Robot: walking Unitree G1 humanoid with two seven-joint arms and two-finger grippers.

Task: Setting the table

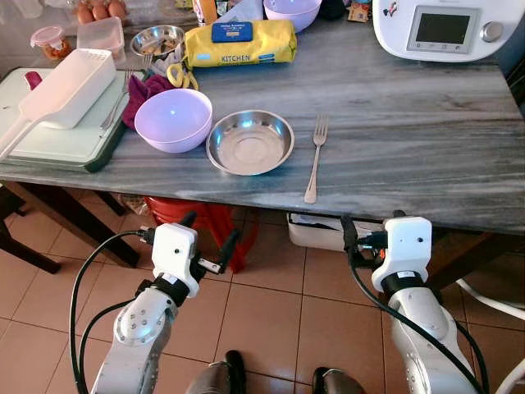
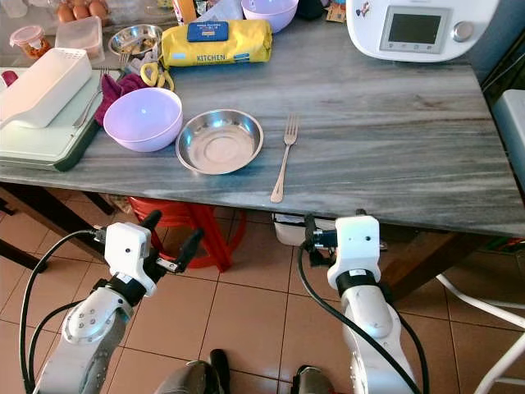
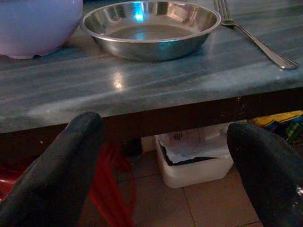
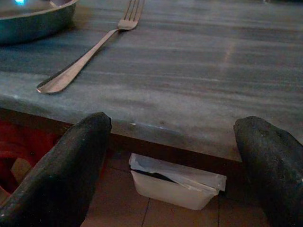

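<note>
On the grey marble table [image 1: 410, 156] lie a shallow steel dish [image 1: 250, 141] and, just to its right, a fork [image 1: 315, 156] with its tines pointing away from me. A lilac bowl [image 1: 172, 119] stands left of the dish, almost touching it. Both arms are held just in front of the table's near edge. My left gripper [image 1: 208, 231] is open and empty, level with the dish [image 3: 150, 28], which appears above its fingers. My right gripper [image 1: 373, 222] is open and empty too, in front of the edge to the right of the fork [image 4: 90, 52].
A green board [image 1: 57, 144] with a white container [image 1: 70, 86] fills the left end. A yellow kitchen pack [image 1: 238, 43], a small steel bowl [image 1: 157, 39] and a white appliance [image 1: 447, 29] stand at the back. A red stool [image 1: 205, 222] and a white box [image 3: 194, 165] sit under the table.
</note>
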